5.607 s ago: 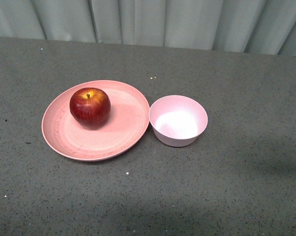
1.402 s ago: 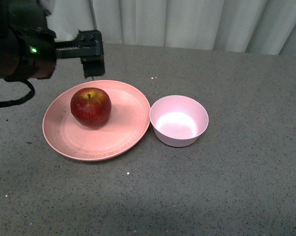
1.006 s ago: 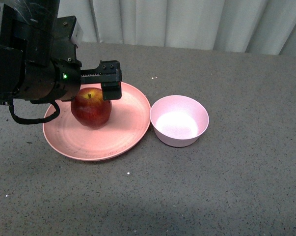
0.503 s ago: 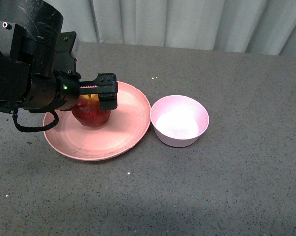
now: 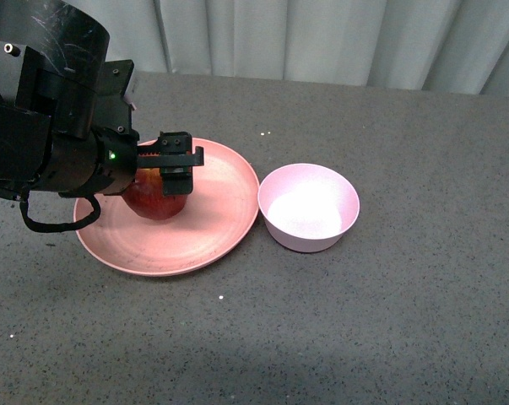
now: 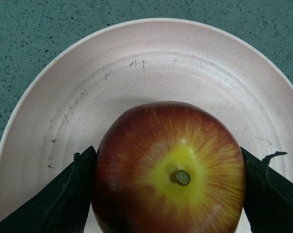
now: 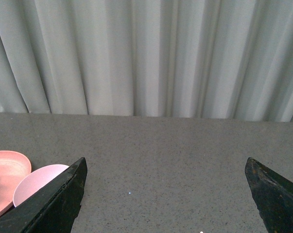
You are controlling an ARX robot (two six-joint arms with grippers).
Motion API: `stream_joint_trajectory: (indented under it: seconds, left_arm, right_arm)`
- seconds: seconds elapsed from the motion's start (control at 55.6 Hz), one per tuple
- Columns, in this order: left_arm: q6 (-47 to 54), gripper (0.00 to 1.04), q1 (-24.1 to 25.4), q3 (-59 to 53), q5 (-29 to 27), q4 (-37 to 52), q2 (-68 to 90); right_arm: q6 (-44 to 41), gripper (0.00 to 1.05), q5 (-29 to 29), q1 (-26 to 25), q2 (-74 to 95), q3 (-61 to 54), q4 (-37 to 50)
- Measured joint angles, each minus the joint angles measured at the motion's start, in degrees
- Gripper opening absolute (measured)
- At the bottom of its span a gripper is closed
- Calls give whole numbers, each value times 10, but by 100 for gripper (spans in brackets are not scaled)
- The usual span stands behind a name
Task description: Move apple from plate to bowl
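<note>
The dark red apple [image 5: 155,197] with a yellow patch round its stem sits on the wide pink plate [image 5: 212,232] at the left of the table. My left gripper [image 5: 157,173] is shut on the apple from above; in the left wrist view its two black fingers press the apple [image 6: 168,170] on both sides, over the plate [image 6: 151,63]. The small pale pink bowl [image 5: 308,207] stands empty just right of the plate. My right gripper [image 7: 165,194] is open and empty above bare table; the bowl [image 7: 37,182] and plate [image 7: 5,170] show at that view's edge.
The table [image 5: 389,321] is a grey speckled surface. A pale pleated curtain [image 5: 322,38] hangs along its far edge. My left arm's black body [image 5: 43,126] covers the plate's left part in the front view.
My left gripper has come down over the plate and closed its fingers on the apple. The apple, plate and bowl have stayed in place.
</note>
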Motion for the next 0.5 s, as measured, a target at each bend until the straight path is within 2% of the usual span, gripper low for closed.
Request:
stream_joint_trajectory:
  seconds: [0.126, 0.341, 0.503]
  left_arm:
    - [0, 75, -20, -1, 8, 2, -15]
    - [-6, 75, -95, 40, 11, -7, -29]
    - [-15, 75, -128, 72, 9, -15, -20]
  right_arm:
    - [0, 95, 0, 0, 0, 0, 0]
    - [0, 95, 0, 0, 0, 0, 0]
    - [0, 95, 0, 0, 0, 0, 0]
